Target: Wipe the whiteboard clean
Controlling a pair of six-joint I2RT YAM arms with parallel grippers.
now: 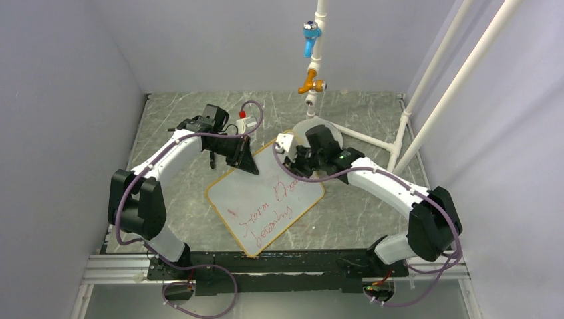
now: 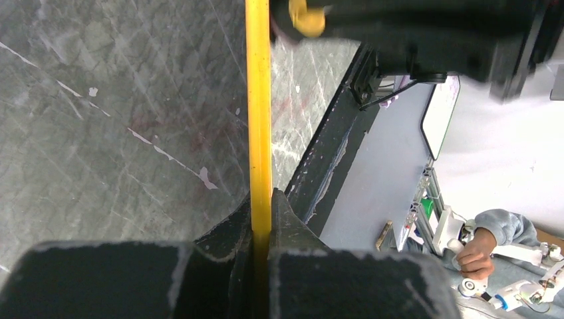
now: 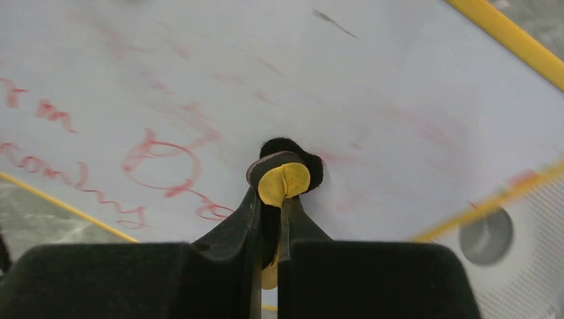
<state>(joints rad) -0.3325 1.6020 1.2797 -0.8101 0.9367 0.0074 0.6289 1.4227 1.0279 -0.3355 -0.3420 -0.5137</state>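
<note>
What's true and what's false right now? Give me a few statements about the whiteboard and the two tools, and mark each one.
1. The left tool is clamped on the whiteboard frame. True.
2. The right tool is empty. False: it is shut on a small yellow and black eraser.
3. Red writing shows on the whiteboard's near half. True.
4. The eraser lies on the table beside the board. False: it is over the board's white surface, held in the right tool.

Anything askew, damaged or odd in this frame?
Nothing damaged. The whiteboard is held tilted above the table, its edge pinched by the left gripper; faint red smears surround the eraser in the right gripper.
</note>
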